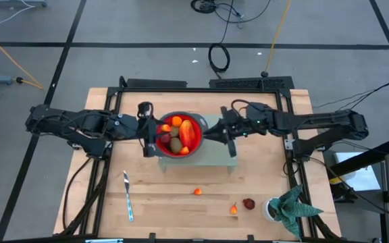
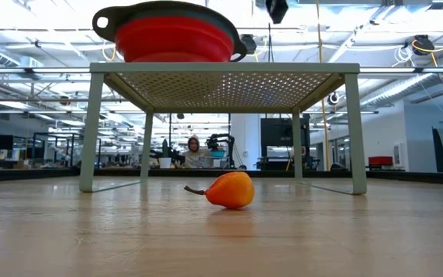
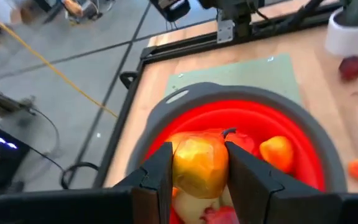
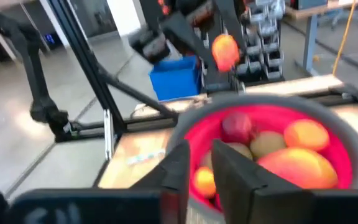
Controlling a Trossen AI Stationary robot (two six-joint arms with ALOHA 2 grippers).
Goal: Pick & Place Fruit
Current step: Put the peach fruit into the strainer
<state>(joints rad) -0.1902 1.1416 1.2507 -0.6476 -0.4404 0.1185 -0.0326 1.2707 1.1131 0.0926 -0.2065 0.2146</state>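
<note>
Gripping yellow-orange fruit [image 3: 199, 167] between left gripper [image 3: 197, 177] fingers, above red bowl [image 3: 303, 134]

Both arms extended inward at table centre.
Left gripper [image 3: 197, 177] clamped on something; right gripper [image 4: 199, 168] fingers nearly closed, nothing held.

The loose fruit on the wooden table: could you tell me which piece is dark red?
The round piece nearest the potted plant; the other two loose pieces are orange.

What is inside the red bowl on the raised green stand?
The red bowl holds piled fruit: orange pieces, a kiwi and a long red-orange piece. Whatever lies beneath them is hidden.
</note>
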